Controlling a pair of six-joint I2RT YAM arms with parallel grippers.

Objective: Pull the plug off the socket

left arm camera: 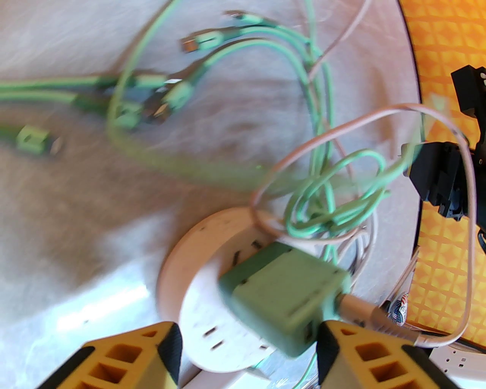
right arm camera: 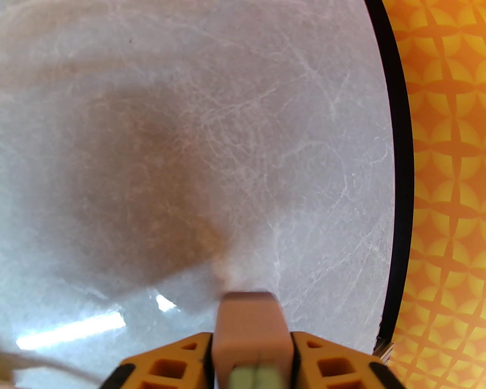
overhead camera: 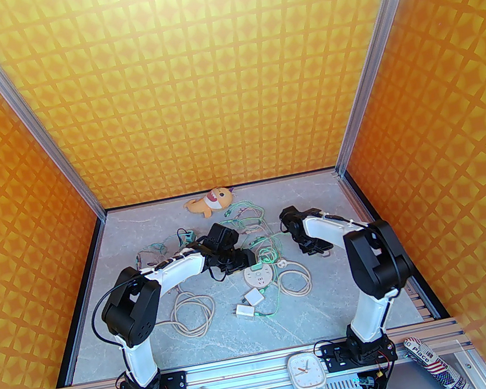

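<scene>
Where the left arm ends: the left end effector hangs low over the cable tangle, its yellow fingers spread wide.
Between those fingers: the green plug and part of the socket; the plug sits nearer the right-hand finger, and the blur hides whether they touch.
Socket: the round white socket lies flat on the tabletop, mid-table, just right of the left end effector in the top view.
Plug: the green plug is seated in the socket's face, at its far right part in the left wrist view, not yet pulled.
Cord: a beige cord leaves the plug's side and loops up over the socket.
Cables: green cables lie scattered beyond the socket, some crossing the beige loop.
Chargers: a white charger block lies just nearer than the socket, a second white charger block beside it.
Right arm: the right end effector sits close above the tabletop, right of the socket and apart from it.
Its grip: closed narrow around a beige adapter block, which sticks out past the fingertips.
</scene>
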